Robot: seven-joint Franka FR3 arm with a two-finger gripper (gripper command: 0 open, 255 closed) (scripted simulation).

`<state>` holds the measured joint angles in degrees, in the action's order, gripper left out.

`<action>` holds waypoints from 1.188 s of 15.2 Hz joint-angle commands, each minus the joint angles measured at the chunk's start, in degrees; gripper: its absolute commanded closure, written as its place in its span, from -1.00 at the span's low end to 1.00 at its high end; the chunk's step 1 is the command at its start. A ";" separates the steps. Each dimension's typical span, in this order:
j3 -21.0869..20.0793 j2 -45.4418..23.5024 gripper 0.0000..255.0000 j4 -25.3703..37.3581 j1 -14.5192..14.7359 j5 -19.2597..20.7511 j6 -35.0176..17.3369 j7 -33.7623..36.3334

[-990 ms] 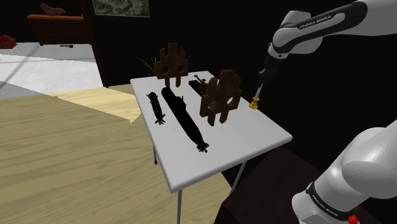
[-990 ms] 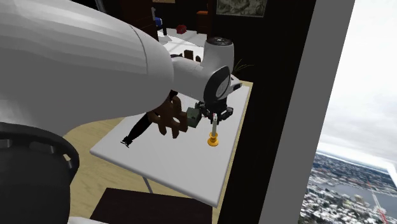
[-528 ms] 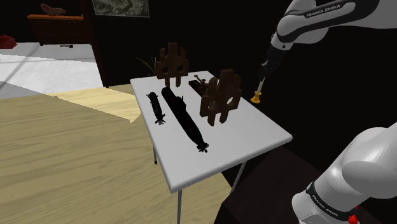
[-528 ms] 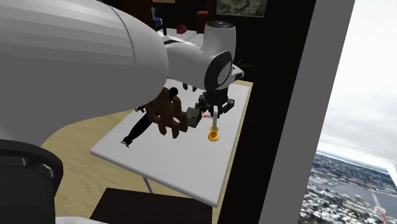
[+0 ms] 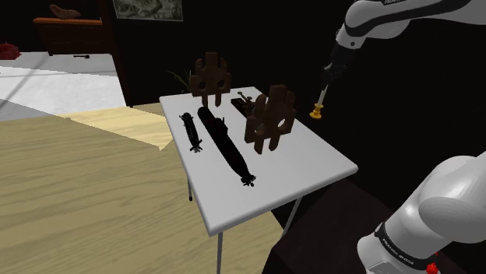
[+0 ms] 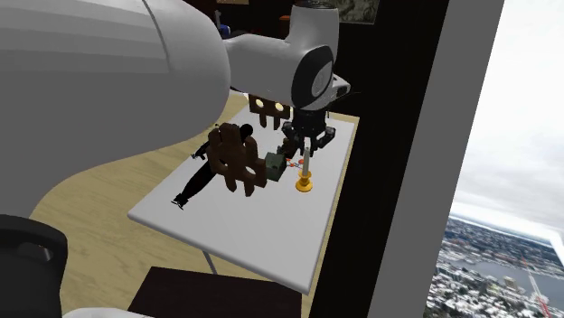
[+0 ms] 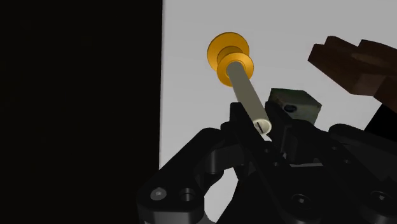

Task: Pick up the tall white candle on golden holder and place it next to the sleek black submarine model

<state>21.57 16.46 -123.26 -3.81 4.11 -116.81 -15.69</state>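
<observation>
A tall pale candle on a golden holder (image 5: 317,109) hangs just above the white table's (image 5: 311,159) far right edge. My gripper (image 5: 327,81) is shut on its upper end. In the wrist view the fingers (image 7: 236,119) clasp the candle (image 7: 247,92) near its top, and the golden base points down at the tabletop. The second exterior view shows the candle (image 6: 307,172) upright under the gripper (image 6: 307,147). The long black submarine model (image 5: 226,144) lies across the table's middle, well to the shoulder view's left of the candle.
A smaller black submarine (image 5: 191,132) lies beside the long one. Two brown carved pieces (image 5: 270,118) (image 5: 212,75) stand between the submarines and the candle. A small dark box (image 6: 274,165) sits close to the candle. Beyond the table's right edge is a black area.
The gripper has risen with the candle, lifting its golden base off the table and carrying it slightly toward the table's far edge.
</observation>
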 commanded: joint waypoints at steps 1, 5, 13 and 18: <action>-0.09 0.18 1.00 1.35 0.01 0.01 1.55 0.02; -0.31 0.38 1.00 4.25 0.09 -0.02 4.63 0.11; -0.62 0.13 1.00 10.63 0.31 -0.27 10.78 0.14; -2.03 -1.70 1.00 13.48 1.36 -0.92 11.94 2.28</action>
<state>20.04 15.34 -109.97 -2.81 3.39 -104.57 -14.22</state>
